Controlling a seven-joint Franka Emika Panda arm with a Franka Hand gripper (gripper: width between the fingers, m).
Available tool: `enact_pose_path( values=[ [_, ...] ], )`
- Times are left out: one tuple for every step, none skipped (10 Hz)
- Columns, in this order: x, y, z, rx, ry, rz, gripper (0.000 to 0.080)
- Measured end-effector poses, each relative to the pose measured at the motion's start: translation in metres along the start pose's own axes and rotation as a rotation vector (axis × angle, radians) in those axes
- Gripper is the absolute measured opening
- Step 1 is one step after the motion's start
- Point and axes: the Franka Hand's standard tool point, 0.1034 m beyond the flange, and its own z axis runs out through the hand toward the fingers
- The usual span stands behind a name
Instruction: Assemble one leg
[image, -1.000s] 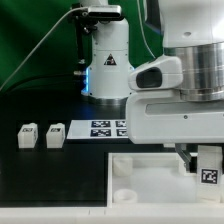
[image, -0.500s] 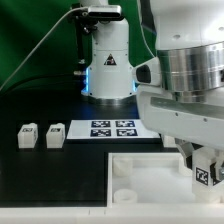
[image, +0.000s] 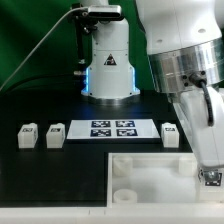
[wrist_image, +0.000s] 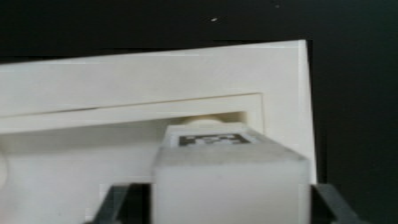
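While the gripper (wrist_image: 217, 200) clamps the leg (wrist_image: 222, 160) over the tabletop's (image: 150, 172) edge, any tilt could jam it — or it misses the hole altogether.

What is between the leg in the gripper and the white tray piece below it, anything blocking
Nothing visible blocks it. The gripper holds the leg right over the tray piece, and the wrist view shows the tray's raised rim and a round feature in its corner past the leg's tip. The loose legs lie off to the side.
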Motion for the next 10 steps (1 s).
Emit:
enact_pose_path(
  values=[
    [-0.0020, 0.0012, 0.0007, -0.006, 0.006, -0.067, 0.0586],
    [-0.0064, 0.0026, 0.0018, -0.014, 0.013, -0.176, 0.0586],
    [-0.0078, 0.0014, 0.0011, -0.016, 0.020, -0.349, 0.0636],
    [-0.0091, 0.0012, 0.0007, -0.024, 0.027, -0.487, 0.0636],
    [-0.0078, 0.0015, 0.0013, -0.026, 0.026, -0.553, 0.0648],
    [-0.0068, 0.0014, 0.0013, -0.028, 0.025, -0.675, 0.0648],
    [-0.0064, 0.0013, 0.0013, -0.030, 0.024, -0.793, 0.0649],
    [-0.0066, 0.0015, 0.0012, -0.036, 0.026, -0.869, 0.0649],
    [-0.0080, -0.0002, -0.0013, -0.083, 0.054, -1.132, 0.0649],
    [-0.0070, -0.0055, -0.0066, -0.115, 0.055, -1.390, 0.0649]
  ],
)
